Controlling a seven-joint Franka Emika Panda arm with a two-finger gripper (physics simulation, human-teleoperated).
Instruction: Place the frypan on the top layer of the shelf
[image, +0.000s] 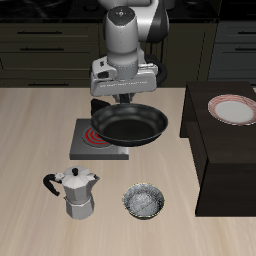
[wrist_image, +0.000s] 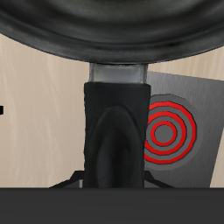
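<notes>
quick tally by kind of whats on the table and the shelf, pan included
frypan, held up by the gripper: 1
burner plate with red rings: 1
moka pot: 1
small silver bowl: 1
plate on the shelf: 1
total: 5

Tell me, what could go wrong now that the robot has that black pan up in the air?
The pincer holds the frypan only by its handle, so the pan's weight might tip it or let it slip. Dropped, it could hit the burner plate below. On the shelf a plate already sits on top; the pan might knock it when set down.
</notes>
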